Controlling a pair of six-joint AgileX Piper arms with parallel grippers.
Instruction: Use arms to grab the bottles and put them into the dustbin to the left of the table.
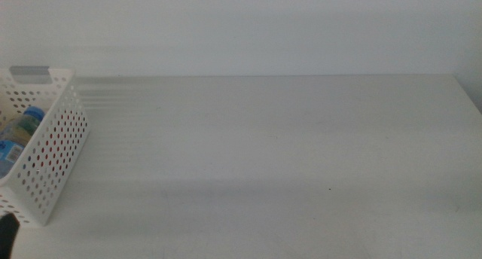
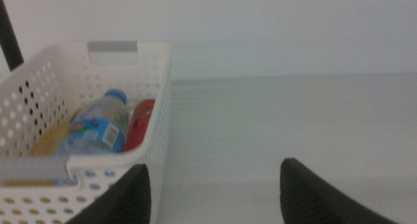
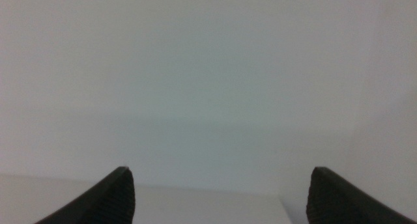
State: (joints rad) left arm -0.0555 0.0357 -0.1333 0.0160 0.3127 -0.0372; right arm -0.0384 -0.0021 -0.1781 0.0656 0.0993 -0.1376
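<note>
Soft, even, rather dim light with no glare. In the middle view, faint horizontal bands run across the table (image 1: 286, 138) from 9 o'clock, and a broad pale shadow lies toward 6 o'clock. All three views are slightly blurred and grainy; the dark jaws in both wrist views are out of focus.
</note>
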